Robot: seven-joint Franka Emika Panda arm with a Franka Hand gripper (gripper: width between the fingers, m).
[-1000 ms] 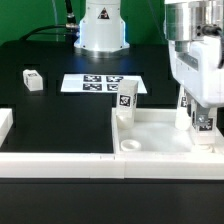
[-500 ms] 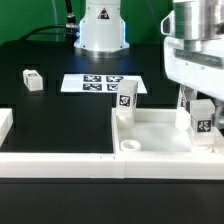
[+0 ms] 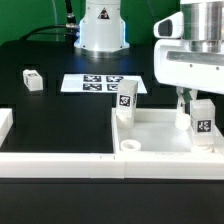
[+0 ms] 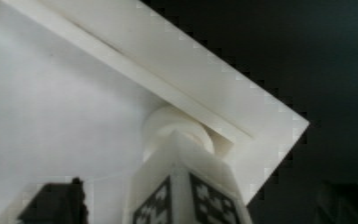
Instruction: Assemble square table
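The white square tabletop (image 3: 160,142) lies upside down like a tray at the exterior view's right. One tagged white leg (image 3: 126,99) stands at its far left corner. A second leg (image 3: 203,122) stands at its far right corner. A third leg (image 3: 33,79) lies loose on the black table at the left. My gripper (image 3: 199,104) is open, its fingers (image 3: 181,101) hanging astride the top of the right leg. In the wrist view the leg (image 4: 185,195) stands between the dark fingers (image 4: 55,203) with gaps on both sides, next to the tabletop's corner rim (image 4: 202,75).
The marker board (image 3: 100,84) lies flat behind the tabletop. A long white border bar (image 3: 60,160) runs along the front and another (image 3: 5,125) stands at the left edge. The robot's white base (image 3: 102,30) is at the back.
My gripper has opened around the right leg. The leg has stayed upright in its corner; nothing else moved.
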